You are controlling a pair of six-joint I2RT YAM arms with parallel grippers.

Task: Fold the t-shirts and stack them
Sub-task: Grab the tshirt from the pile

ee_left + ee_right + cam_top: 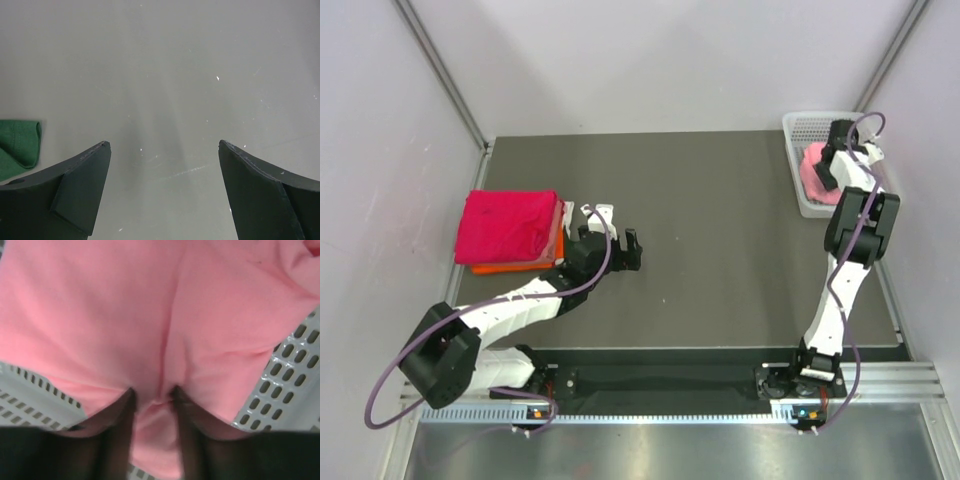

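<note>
Pinches a raised fold, a fair hold on soft, light, saggy cloth, of the salmon-pink t-shirt (150, 315) in the basket (800, 125) far right between the 2 fingers of the right gripper (152, 392), and holds the left gripper (164, 144) wide apart near the folded stack (510, 225).

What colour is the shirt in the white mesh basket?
The soft cloth shirt is salmon-pink; right wrist view shows it best.

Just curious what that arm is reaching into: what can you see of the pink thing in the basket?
The pink t-shirt is soft salmon cloth, crumpled and unfolded, lying in the white mesh basket at the table's far right corner. The right gripper pinches a raised ridge of it.
</note>
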